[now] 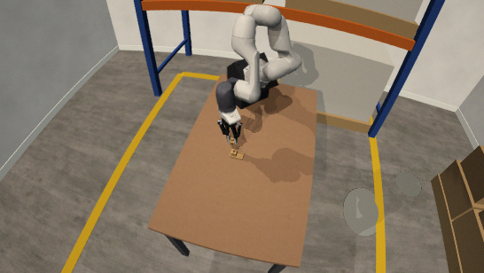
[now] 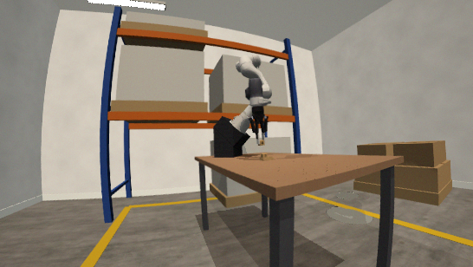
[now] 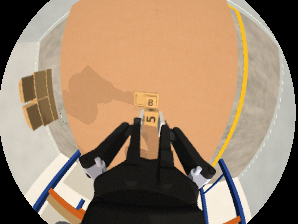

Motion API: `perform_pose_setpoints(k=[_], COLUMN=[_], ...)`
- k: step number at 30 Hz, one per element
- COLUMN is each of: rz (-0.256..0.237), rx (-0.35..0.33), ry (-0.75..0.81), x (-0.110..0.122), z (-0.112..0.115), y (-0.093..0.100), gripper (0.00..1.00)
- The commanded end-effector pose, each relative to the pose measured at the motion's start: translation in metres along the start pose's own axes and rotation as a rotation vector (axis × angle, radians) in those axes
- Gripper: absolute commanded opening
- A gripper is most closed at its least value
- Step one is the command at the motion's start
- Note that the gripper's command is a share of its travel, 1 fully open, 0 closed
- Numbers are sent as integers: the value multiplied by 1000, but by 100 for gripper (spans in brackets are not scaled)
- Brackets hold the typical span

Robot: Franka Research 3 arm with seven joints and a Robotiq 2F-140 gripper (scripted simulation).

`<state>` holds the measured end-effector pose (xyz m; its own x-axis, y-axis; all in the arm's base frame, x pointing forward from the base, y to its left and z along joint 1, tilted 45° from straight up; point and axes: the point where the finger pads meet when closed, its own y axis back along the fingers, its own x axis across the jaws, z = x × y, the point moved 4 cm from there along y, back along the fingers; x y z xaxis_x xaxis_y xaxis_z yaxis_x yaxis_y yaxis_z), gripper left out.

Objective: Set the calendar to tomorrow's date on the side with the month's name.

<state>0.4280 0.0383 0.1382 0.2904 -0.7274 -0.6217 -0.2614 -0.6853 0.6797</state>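
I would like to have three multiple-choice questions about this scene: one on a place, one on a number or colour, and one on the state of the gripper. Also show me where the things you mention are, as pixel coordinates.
1. Where is the cube marked 5 [image 3: 151, 118]?
A) On the floor
B) Between the gripper's fingers, above the table
C) On the rack

2. What colour are the rack's upright posts?
A) Blue
B) Green
C) White

3. What is the state of the gripper [image 1: 232, 141] [image 2: 261, 143] [image 3: 151, 120]?
A) Wide open
B) Shut on nothing
C) Shut on a cube

Right letters:
1: B, the exterior view shows the cube raised over the table [image 1: 239, 199] [image 2: 277, 178] [image 3: 150, 50].
2: A, the posts of the rack [image 1: 151, 58] [image 2: 106, 152] are blue in the top and exterior views.
3: C, the wrist view shows the fingers on both sides of the cube marked 5.
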Motion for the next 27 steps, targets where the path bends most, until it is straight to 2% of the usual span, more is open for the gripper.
perform_pose_setpoints(k=[1,13,15,16,27], rz=[5,7,7,8,12], rx=[11,20,20,23,37], ry=[-174,-443,-443,-502,-757], x=[4,16,16,19,32], z=[-4,-5,-5,-5,-6], y=[1,2,2,2,4], gripper=[17,17,17,17,17])
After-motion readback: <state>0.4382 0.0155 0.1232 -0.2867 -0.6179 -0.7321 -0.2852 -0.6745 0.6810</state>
